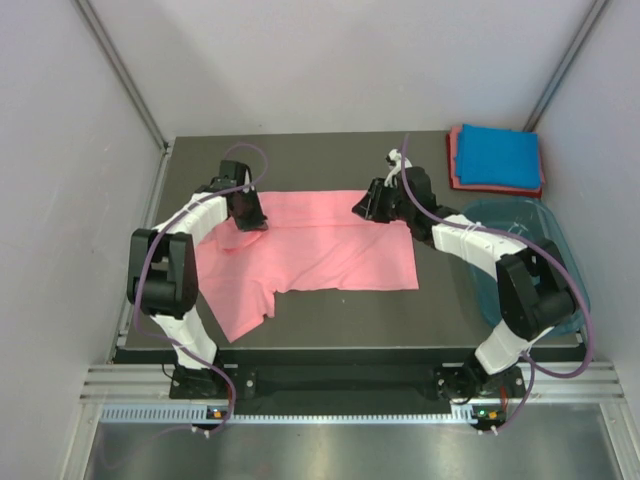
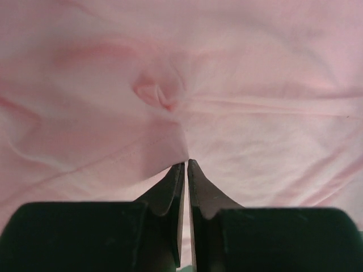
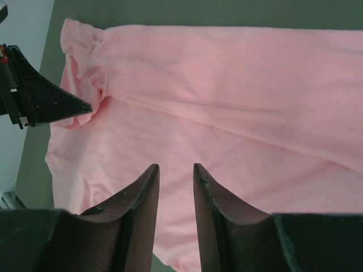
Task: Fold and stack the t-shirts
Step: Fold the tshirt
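The salmon-pink t-shirt [image 1: 320, 250] lies spread in the middle of the table [image 1: 400, 320], with one flap reaching toward the near left corner. At its far left part, the jaws of my left gripper [image 2: 185, 163] are almost together and pinch a small pucker of the cloth at their tips. My right gripper [image 3: 176, 167] hangs over the far right part of the same shirt. Its jaws stand narrowly apart and hold nothing.

I judge that the step is to take the far edge on both sides. To do it well, my right side should go down and catch the cloth level with the left before any lifting. In the far right corner the blue t-shirt [image 1: 497, 158] rests folded on the reddish-pink t-shirt [image 1: 453, 165].
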